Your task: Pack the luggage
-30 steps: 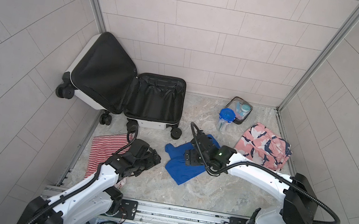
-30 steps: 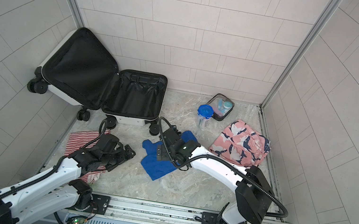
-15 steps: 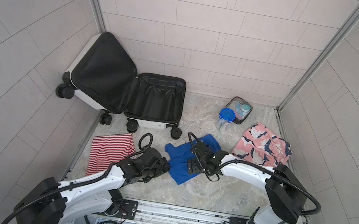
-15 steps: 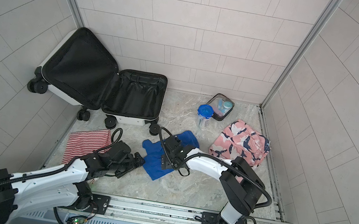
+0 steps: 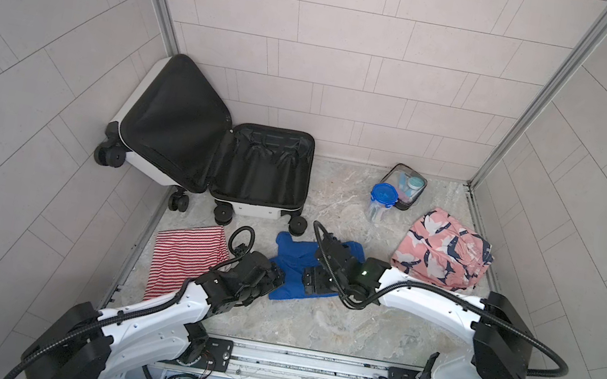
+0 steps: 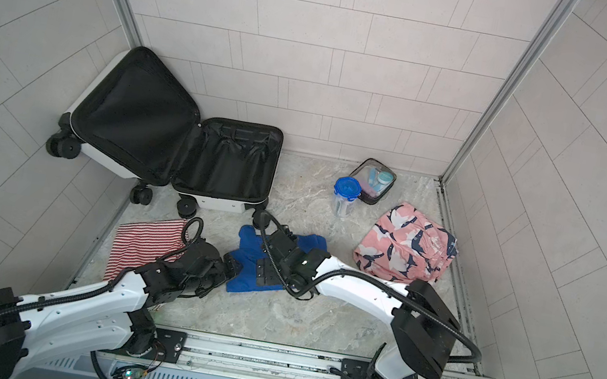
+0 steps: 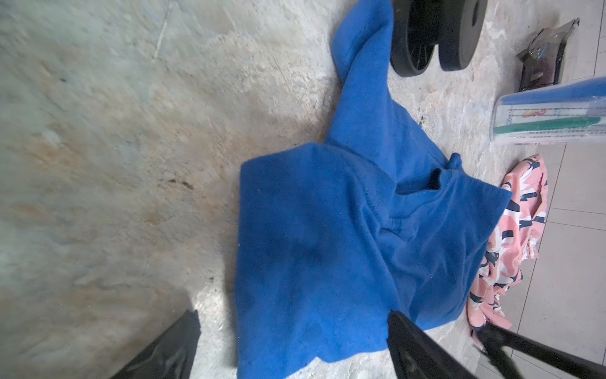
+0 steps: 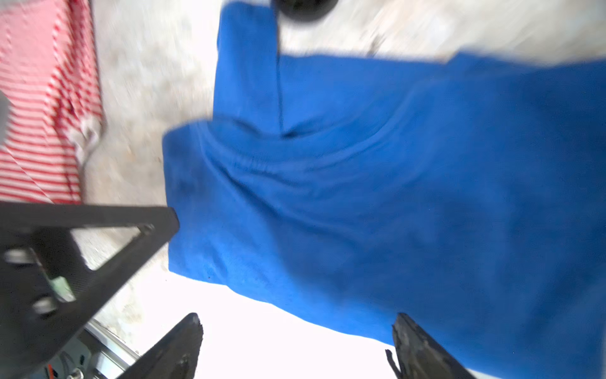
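Fingers (image 7: 416, 347) of our left gripper (image 5: 275, 274) wide apart, nothing held, one tip over edge of blue garment (image 5: 292, 254). Same on right gripper (image 5: 309, 281): fingers (image 8: 423, 351) wide, empty, over same garment, facing left fingers. We see luggage (image 5: 262, 175) lying open beyond both, well apart from them, black lining showing.

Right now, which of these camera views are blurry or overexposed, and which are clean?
Right wrist view: motion-smeared, the blue garment soft, the floor beside it blown out to white. Left wrist view: garment crisp, floor partly blurred. Both top views: sharp and evenly lit, wall lines bowed at the edges, the luggage lining dark with little detail.
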Controlling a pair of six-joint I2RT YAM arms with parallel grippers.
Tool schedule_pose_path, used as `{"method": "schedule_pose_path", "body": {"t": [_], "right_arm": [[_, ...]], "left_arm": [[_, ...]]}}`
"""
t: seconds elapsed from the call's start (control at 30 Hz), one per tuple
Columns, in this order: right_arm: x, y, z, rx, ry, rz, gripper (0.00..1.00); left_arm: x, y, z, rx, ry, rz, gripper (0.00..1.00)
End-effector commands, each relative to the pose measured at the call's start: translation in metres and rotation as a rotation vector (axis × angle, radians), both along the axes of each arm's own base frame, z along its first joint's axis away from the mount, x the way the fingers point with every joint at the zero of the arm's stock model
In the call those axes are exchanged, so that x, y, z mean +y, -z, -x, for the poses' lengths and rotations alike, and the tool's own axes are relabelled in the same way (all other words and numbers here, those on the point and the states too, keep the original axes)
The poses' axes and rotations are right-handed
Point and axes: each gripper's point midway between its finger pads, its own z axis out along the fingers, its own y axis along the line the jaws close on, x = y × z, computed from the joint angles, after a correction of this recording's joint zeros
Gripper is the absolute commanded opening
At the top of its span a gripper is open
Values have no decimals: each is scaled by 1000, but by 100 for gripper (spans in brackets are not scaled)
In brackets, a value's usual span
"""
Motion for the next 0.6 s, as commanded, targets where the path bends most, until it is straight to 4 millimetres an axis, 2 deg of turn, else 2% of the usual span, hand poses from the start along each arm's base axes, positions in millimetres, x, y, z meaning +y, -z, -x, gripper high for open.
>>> {"method": "schedule_pose_path", "body": {"t": [0.0, 0.1, 0.27, 0.57], "right_arm": [[-47, -5, -10, -17, 54, 97, 93], [-80, 0, -20, 5, 101, 105, 94], [-112, 15, -29, 59, 129, 84, 95], [-119, 50, -43, 160, 142, 6, 95]], "left_arm": [[2, 3, -5, -14, -23, -6, 95], [-2, 3, -8, -23, -12, -5, 95], [-6, 5, -13, -26, 24, -41, 95], [-12, 11, -25, -33, 82, -111, 100]]}}
